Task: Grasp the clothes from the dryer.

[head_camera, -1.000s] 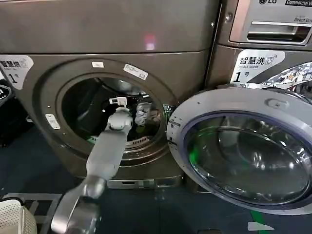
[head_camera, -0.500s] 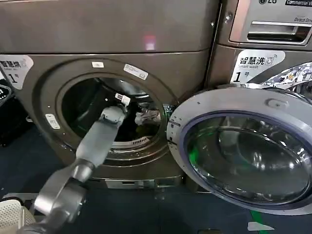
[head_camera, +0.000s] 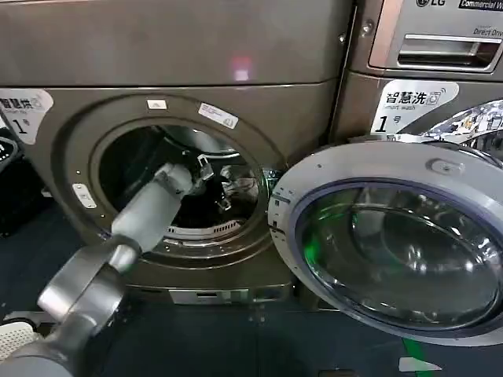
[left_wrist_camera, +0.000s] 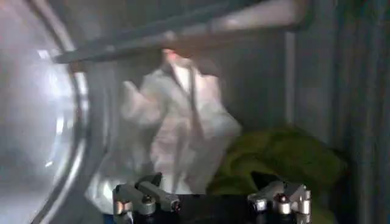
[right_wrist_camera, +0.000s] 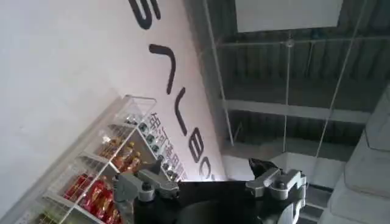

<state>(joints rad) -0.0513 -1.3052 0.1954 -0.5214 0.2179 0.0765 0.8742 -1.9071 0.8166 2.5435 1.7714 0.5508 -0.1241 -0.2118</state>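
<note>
The dryer [head_camera: 71, 118] stands with its round glass door [head_camera: 393, 243] swung open to the right. My left arm reaches through the porthole, and the left gripper [head_camera: 215, 184] is open inside the drum. In the left wrist view the clothes lie just ahead of the open left gripper [left_wrist_camera: 210, 185]: a whitish-grey piece [left_wrist_camera: 177, 122] draped against the drum wall and an olive-green piece [left_wrist_camera: 280, 158] beside it. Nothing sits between the fingers [left_wrist_camera: 146, 195]. In the head view a bit of whitish cloth [head_camera: 240, 183] shows past the gripper. The right gripper [right_wrist_camera: 210, 176] is open and points up at a wall and ceiling.
A similar machine with a silver drawer and LG panel [head_camera: 440, 39] stands at the right, behind the open door. A white basket [head_camera: 9, 342] sits on the floor at the lower left. A shelf of bottles [right_wrist_camera: 97, 182] is in the right wrist view.
My left arm has swung its elbow left and down, while the open gripper moved mainly down inside the drum, toward the clothes. Door unchanged.
</note>
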